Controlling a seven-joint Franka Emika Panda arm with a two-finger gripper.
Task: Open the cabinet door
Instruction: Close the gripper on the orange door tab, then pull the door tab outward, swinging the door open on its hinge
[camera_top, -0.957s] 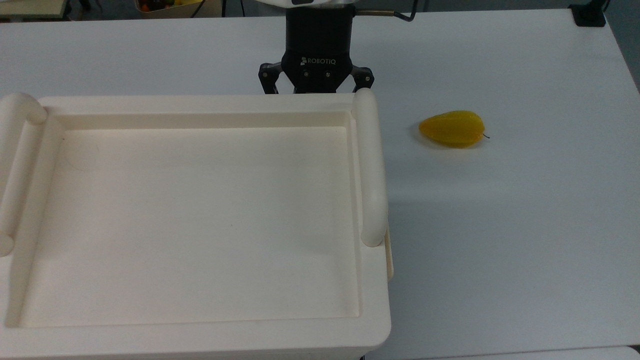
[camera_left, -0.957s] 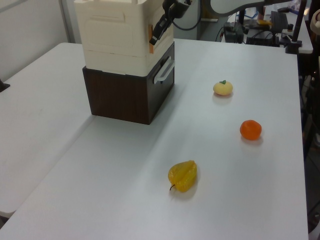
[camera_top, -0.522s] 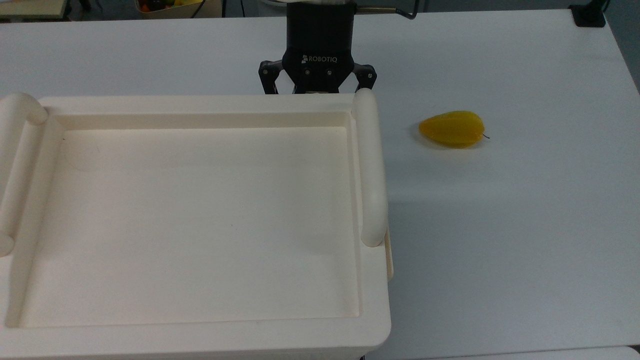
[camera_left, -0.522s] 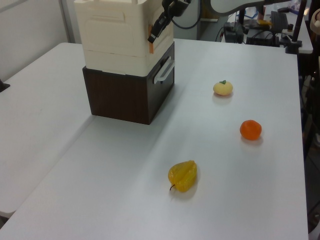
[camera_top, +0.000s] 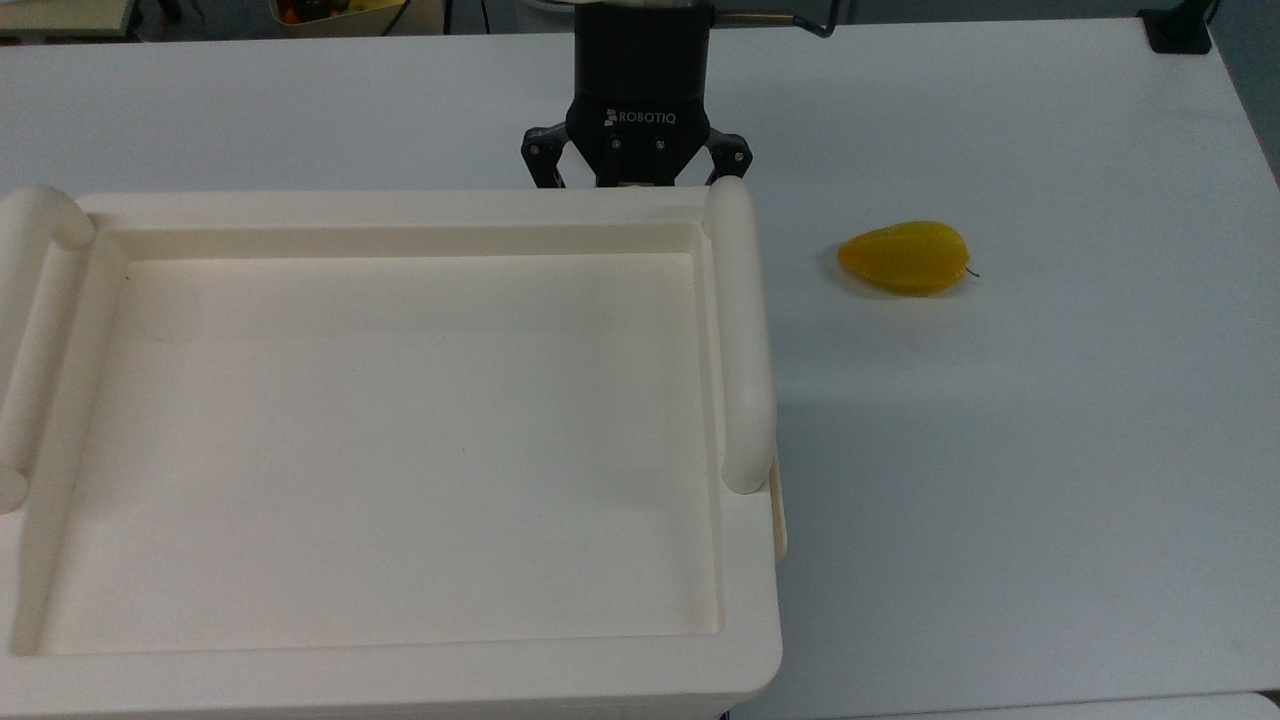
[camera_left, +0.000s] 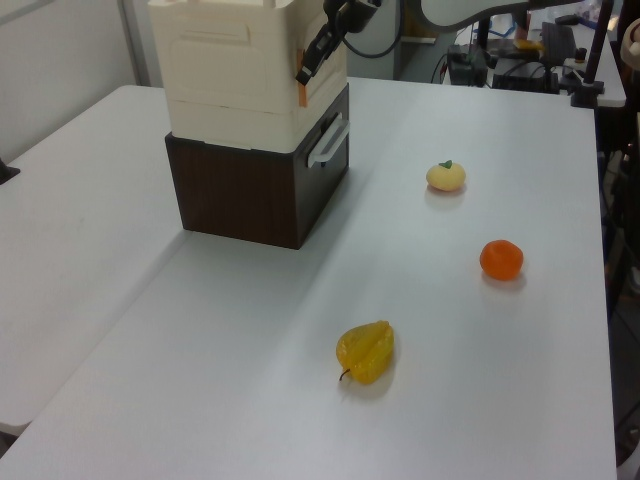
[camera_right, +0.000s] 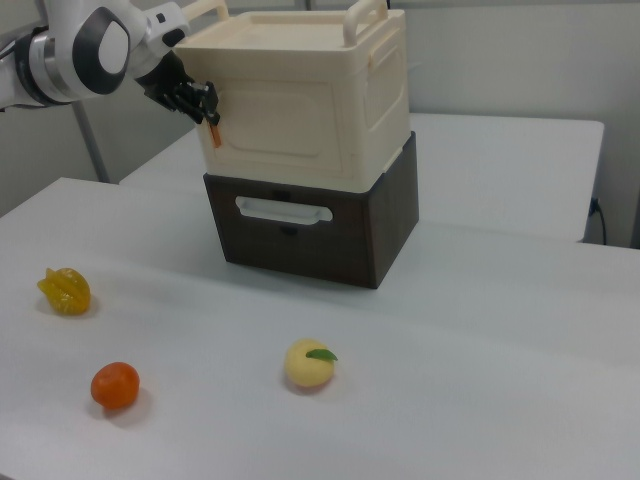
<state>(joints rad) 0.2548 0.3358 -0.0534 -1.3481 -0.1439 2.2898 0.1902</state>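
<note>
One cabinet (camera_right: 300, 110), one gripper (camera_right: 205, 108) at door (camera_right: 275, 125) edge, grip state unclear; three fruits.

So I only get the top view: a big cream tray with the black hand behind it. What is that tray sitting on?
Observer: It is the top of a cabinet, which stands on a dark brown box with a white drawer handle.
Operator: And what is the hand near?
Observer: The hand is at the door, at its edge on the right view's left, by a small orange tab. The door looks shut.
Operator: Is the yellow fruit the only one?
Observer: No. An orange and a pale fruit with a green leaf also lie on the table.
</note>
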